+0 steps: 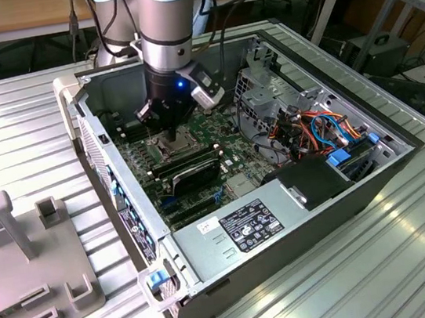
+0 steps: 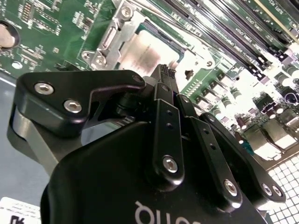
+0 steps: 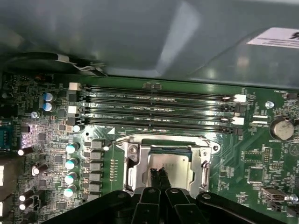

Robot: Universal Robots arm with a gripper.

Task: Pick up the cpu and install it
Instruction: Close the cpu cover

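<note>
Cpu, small flat square chip with silvery-grey metal top (image 3: pixel 178 164), lying flat inside hinged metal socket frame (image 3: pixel 130 163) on green motherboard (image 3: pixel 252 154). Black pincer (image 3: pixel 159 176) poised directly over chip, tips pressed together, gripping nothing. Chip square, edges parallel to long black memory slots (image 3: pixel 154 105).

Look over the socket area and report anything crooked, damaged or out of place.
Nothing stands out. The cpu lies flat and square within the socket frame, with the gripper shut, its tips over the chip's top. The memory slots beside it sit straight and level.
</note>
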